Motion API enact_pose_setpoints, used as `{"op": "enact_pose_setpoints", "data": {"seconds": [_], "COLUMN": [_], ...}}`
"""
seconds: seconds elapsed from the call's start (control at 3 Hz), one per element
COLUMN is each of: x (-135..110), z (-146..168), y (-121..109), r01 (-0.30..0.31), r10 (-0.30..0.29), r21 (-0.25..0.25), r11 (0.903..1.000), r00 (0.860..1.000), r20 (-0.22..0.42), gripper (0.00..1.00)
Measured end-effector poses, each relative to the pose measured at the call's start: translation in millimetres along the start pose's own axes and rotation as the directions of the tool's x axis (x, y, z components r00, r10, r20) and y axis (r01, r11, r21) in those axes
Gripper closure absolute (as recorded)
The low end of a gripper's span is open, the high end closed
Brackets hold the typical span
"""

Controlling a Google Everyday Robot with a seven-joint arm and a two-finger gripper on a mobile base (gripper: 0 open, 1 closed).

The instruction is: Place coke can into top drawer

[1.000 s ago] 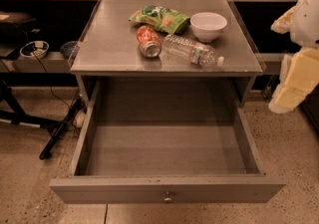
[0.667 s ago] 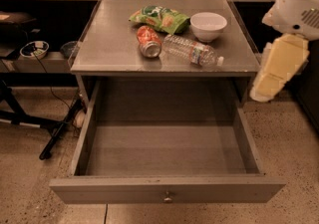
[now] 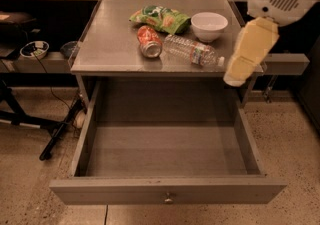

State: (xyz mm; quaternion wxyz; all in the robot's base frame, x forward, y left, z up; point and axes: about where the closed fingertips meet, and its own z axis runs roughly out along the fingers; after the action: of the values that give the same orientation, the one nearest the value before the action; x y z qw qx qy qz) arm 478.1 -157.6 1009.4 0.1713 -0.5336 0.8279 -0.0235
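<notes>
Counts on tabletop [image 3: 110,44]: 1 coke can [image 3: 150,41], 1 clear water bottle [image 3: 192,51], 1 green snack bag [image 3: 160,19], 1 white bowl [image 3: 209,25]. The can lies on its side in front of the bag and left of the bottle, close to both. Its white markings are unreadable, and so are the bottle label and bag print. Top drawer [image 3: 167,191] is pulled open below, with 1 knob [image 3: 168,199] at the front centre. Gripper [image 3: 245,56] hangs at the table's right edge, just right of the bottle cap. Can't tell its open/closed state; it's well apart from the can.
</notes>
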Motion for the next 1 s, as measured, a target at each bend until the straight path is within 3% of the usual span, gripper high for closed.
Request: {"op": "enact_pose_setpoints", "data": {"seconds": [0.67, 1.0], "x": [-49.6, -66.6], "z": [4.8, 7.5], "y": [-9.9, -16.2], "r01": [-0.033, -0.079], "r10": [0.034, 0.079], "r21": [0.026, 0.037], "r11": [0.9991, 0.9962], "r00": [0.999, 0.997], "r20": [-0.017, 0.017], "gripper": [0.0, 0.0]}}
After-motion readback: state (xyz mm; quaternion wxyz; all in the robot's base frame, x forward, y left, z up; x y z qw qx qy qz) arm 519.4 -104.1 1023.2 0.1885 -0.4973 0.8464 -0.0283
